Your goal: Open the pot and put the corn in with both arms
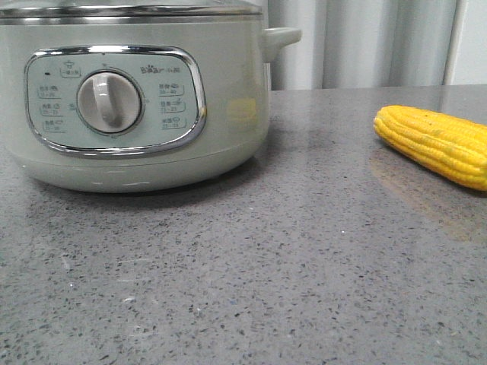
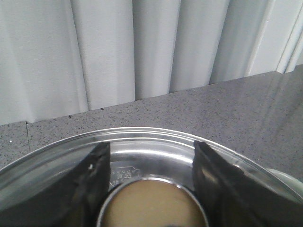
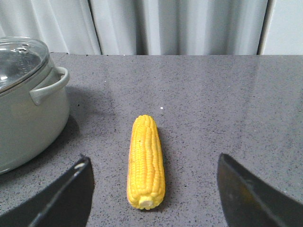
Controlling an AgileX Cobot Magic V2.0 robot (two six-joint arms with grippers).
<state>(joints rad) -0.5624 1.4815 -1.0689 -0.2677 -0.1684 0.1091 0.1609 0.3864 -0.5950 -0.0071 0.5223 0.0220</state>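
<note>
Both grippers show only in their own wrist cameras. On the left gripper [image 2: 151,189], two black fingers [image 2: 92,184] are partly closed on either side of a round brownish knob [image 2: 151,205] at the centre of a clear glass lid with a steel rim [image 2: 151,135]; the fingers hang over the lid, and it is not possible to tell whether they touch it. That lid sits closed on the pot [image 1: 133,99], a large round pale grey-green electric cooker with a chrome-framed control panel [image 1: 114,103], a round white dial [image 1: 110,101] and a side handle [image 1: 280,38]. The pot stands on the left part of a speckled grey stone desk [image 1: 266,266], toward its rear edge, where pale curtains [image 2: 118,52] hang behind it. The right gripper [image 3: 151,189] has its two black fingers [image 3: 248,194] spread wide apart, holding nothing, one on each side of the corn [image 3: 146,161]. This is a single bright yellow cob with neat rows of kernels and a tapered end, lying flat on the desk toward the right edge, well apart from the pot. In the right wrist camera its blunt cut end points toward the gripper and its tapered tip points toward the rear edge of the desk.
</note>
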